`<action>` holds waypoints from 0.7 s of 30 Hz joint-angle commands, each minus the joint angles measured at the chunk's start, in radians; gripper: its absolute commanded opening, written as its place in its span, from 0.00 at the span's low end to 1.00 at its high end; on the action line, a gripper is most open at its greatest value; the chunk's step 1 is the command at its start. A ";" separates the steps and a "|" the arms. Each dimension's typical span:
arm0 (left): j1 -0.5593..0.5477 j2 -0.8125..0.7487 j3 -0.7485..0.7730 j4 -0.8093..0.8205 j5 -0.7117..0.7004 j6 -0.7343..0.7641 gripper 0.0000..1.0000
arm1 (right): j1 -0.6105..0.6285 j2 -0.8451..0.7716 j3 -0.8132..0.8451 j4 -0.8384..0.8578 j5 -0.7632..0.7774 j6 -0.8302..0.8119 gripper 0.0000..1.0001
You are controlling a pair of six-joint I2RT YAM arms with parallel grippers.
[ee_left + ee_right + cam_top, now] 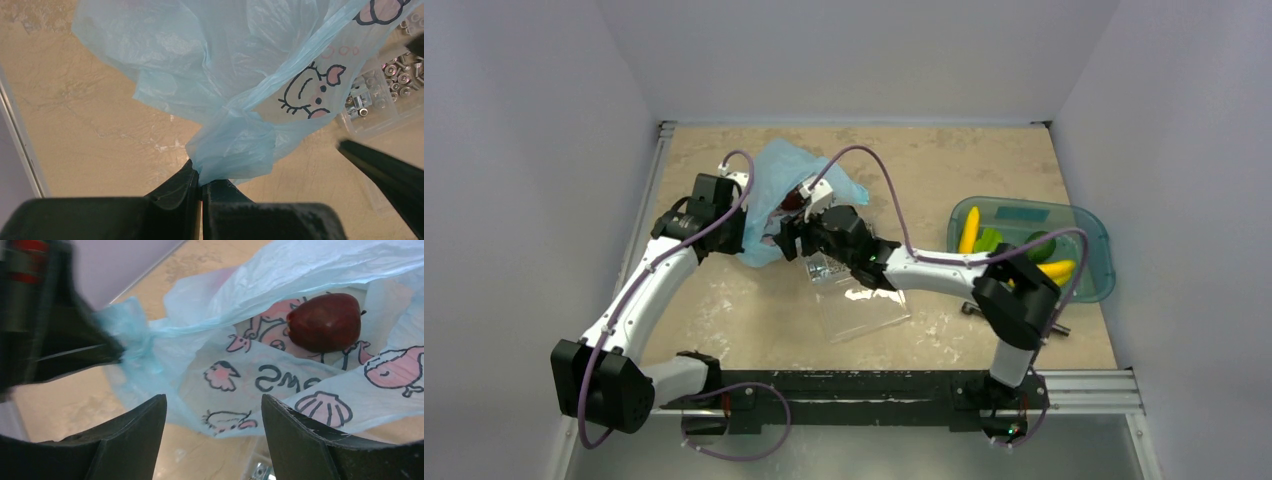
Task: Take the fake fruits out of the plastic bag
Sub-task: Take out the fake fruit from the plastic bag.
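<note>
Over on the left, the left gripper [201, 182] is pinched tight on a bunched corner of the light-blue plastic bag [200, 55]; the bag sits on the tan table [724, 320], left of centre and toward the far side; within its open folds, on the printed panel with pink cartoons, lies a dark red fake fruit [324, 322]; the right gripper [214, 407] hangs at that opening, jaws apart, nothing between them; just on the near side lies a clear plastic box [372, 107] of screws; far right, a translucent teal tray [1096, 285] holds yellow bananas [969, 230] and green fruits [990, 240].
</note>
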 commanded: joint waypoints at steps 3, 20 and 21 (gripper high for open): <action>0.007 -0.026 0.035 0.024 0.009 0.015 0.00 | -0.014 0.219 0.159 0.163 0.158 -0.093 0.70; -0.004 -0.078 0.011 0.052 0.048 0.029 0.00 | -0.104 0.534 0.475 0.170 0.259 -0.035 0.93; -0.006 -0.078 0.011 0.052 0.046 0.030 0.00 | -0.106 0.548 0.494 0.163 0.267 -0.028 0.96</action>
